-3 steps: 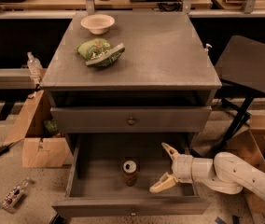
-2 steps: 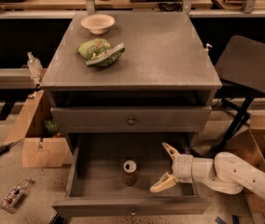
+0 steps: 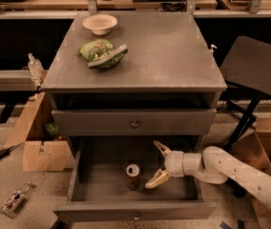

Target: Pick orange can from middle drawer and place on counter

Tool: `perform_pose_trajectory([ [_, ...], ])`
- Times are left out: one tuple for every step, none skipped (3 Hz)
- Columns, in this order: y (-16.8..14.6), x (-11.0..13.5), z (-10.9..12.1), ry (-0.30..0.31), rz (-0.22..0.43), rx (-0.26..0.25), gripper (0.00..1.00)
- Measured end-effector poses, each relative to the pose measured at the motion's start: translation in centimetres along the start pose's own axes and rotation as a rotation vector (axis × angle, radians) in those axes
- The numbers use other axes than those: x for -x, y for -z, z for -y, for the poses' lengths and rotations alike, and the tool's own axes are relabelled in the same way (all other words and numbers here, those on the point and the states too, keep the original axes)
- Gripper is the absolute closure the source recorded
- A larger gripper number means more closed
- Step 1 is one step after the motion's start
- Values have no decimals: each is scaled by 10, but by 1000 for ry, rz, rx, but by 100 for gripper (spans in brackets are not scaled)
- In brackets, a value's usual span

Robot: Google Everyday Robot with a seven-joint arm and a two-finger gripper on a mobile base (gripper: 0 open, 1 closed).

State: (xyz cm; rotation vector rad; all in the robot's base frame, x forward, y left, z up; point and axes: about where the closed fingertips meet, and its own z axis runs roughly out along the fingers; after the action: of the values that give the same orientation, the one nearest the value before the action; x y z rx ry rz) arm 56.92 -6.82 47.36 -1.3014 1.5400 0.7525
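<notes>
The orange can [image 3: 133, 175] stands upright in the open middle drawer [image 3: 102, 194], near the middle of its floor, silver top showing. My gripper [image 3: 156, 166] is inside the drawer just right of the can, at about its height, not touching it. It is open, one finger toward the back and one toward the front. The white arm [image 3: 231, 171] reaches in from the right. The grey counter [image 3: 169, 51] is the cabinet's top.
A green snack bag [image 3: 102, 53] and a white bowl [image 3: 100, 24] sit on the counter's left and back left. The drawer above [image 3: 134, 124] is closed. A cardboard box [image 3: 42, 151] stands on the floor to the left, and a dark chair [image 3: 255, 70] to the right.
My gripper has edged slightly left toward the can, still open. The can and drawer have not moved.
</notes>
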Motion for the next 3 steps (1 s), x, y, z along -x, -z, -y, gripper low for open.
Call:
perform_pose_trajectory([
  [-26, -14, 12, 26, 34, 39, 0],
  [-52, -31, 6, 14, 44, 89, 0],
  [-77, -37, -13, -11, 12, 149, 2],
])
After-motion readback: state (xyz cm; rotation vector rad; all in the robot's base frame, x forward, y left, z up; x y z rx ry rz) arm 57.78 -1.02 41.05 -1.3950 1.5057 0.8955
